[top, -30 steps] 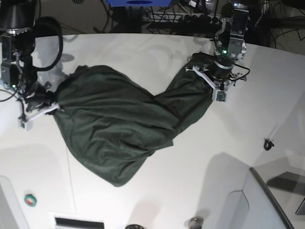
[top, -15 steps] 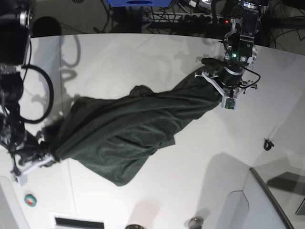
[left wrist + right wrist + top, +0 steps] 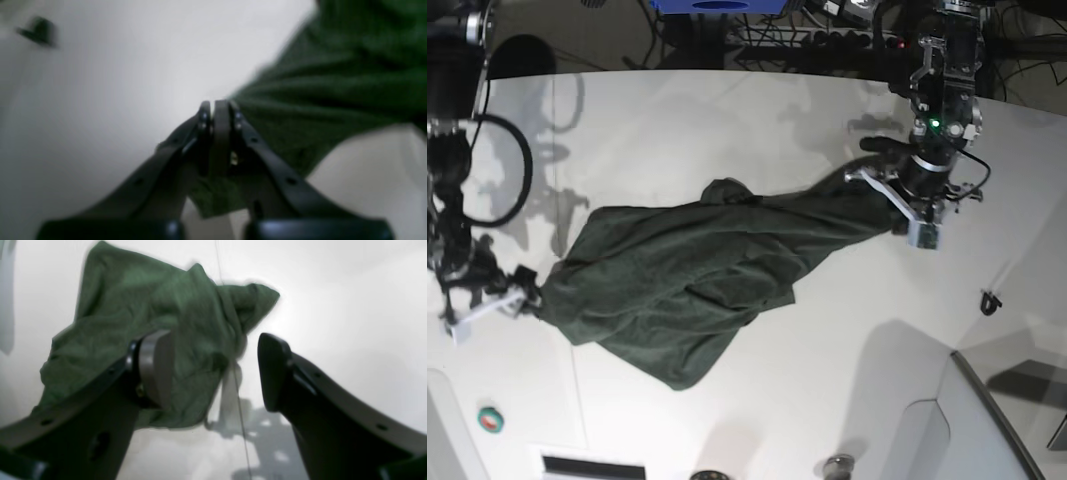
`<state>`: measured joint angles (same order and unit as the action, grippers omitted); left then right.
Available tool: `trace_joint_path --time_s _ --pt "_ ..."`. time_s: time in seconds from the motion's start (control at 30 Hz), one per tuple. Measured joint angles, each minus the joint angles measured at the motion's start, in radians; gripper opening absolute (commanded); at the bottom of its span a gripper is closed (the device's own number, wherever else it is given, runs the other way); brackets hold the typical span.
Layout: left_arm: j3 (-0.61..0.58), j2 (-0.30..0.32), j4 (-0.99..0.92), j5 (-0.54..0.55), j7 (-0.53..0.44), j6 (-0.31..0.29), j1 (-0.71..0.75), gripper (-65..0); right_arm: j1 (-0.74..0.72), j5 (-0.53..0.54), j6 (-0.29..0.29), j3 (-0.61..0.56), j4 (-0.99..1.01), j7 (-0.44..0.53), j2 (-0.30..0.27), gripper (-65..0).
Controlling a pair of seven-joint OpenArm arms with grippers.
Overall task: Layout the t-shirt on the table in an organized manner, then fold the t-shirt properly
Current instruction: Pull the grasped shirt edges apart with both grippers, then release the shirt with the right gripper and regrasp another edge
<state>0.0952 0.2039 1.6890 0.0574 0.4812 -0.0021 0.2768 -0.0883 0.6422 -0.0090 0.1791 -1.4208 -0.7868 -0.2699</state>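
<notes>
Fingers of the left gripper stand pressed together in the left wrist view, pinching a bunched edge of the t-shirt, whose dark green folds fan out to the right of the tips and show again beneath them; the white table fills the rest, with a small dark object blurred at top left. Right wrist view: the right gripper has its fingers spread wide and nothing clasped, the crumpled end of the cloth lying on the table behind and around the left-hand pad, apart from the other finger. Base view: the garment stretches as a wrinkled band across the tabletop, one end clamped at the left gripper on that view's right, the other end just beside the released right gripper on its left.
</notes>
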Motion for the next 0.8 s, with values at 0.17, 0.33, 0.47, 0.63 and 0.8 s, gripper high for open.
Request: trace_joint_path --time_s 0.17,0.33,0.47,0.63,0.8 --pt "0.045 -0.010 0.039 -0.001 0.003 0.009 0.018 -55.3 0.109 -0.002 -0.001 0.040 0.008 -0.033 0.110 -37.7" --pt "0.042 -0.015 0.014 0.003 0.006 0.002 0.025 -55.3 0.089 0.004 0.094 0.048 -0.006 -0.007 0.111 -42.9" --pt "0.050 -0.013 0.004 0.002 0.002 0.002 0.041 -55.3 0.124 0.000 0.098 0.051 -0.050 -0.022 0.114 -42.8" --pt "0.048 -0.008 -0.002 -0.005 0.002 0.002 0.045 -55.5 0.144 0.101 0.103 0.064 -0.108 -0.018 0.117 -43.2" --pt "0.051 0.003 -0.002 -0.002 0.002 0.003 0.056 -55.5 0.154 0.112 0.104 0.165 -0.129 -0.014 0.119 -43.4"
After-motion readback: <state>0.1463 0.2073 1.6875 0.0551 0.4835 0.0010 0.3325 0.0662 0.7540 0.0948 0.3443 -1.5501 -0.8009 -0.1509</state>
